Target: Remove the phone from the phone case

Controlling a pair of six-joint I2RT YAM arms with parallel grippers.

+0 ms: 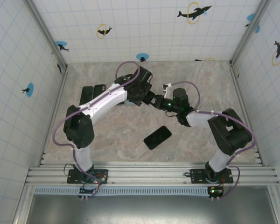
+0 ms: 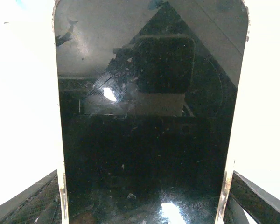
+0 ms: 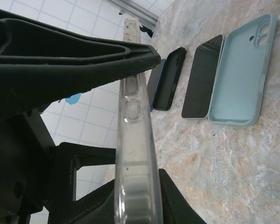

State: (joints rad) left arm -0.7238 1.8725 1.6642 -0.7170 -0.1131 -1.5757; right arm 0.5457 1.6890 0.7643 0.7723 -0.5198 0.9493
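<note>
Now the left pincer [image 1: 146,96] stands wide, clamped across the phone [image 2: 144,140], with the clear phone case [image 3: 133,154] rimming its sides. Both are held above the surface [image 1: 200,140], around the middle and toward the far side. The right pincer [image 3: 142,123] is pinched narrow on the case's edge, a finger on either face. Nearer, a black handset [image 1: 157,137] lies flat.
</note>
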